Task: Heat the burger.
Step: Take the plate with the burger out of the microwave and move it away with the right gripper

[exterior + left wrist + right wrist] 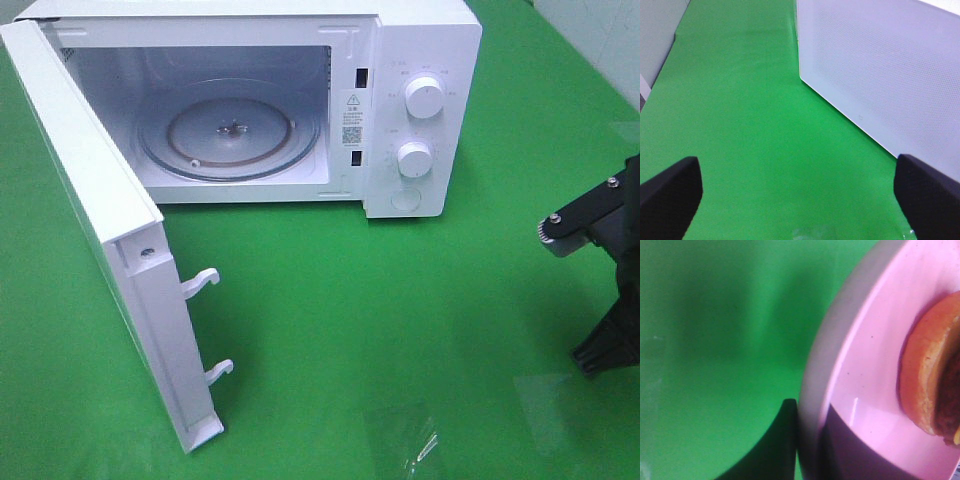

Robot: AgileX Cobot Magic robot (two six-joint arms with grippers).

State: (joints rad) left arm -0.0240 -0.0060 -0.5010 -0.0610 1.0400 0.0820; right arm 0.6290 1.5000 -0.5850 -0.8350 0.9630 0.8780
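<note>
The burger [932,390] sits on a pink plate [865,390], and only the right wrist camera catches it: orange-brown bun edge, a dark patty just peeking in. The right gripper [807,440] has the plate's rim pinched, one dark finger [775,450] outside the rim and the other laid on the pink inside. From the high camera, only part of the right arm [605,270] shows at the edge of the green table [400,300]; plate and burger are out of that view. The white microwave [420,110] stands with its door [100,250] swung wide, glass turntable [230,130] bare. The left gripper [800,195] hangs over the cloth beside that door, fingers spread wide, holding nothing.
</note>
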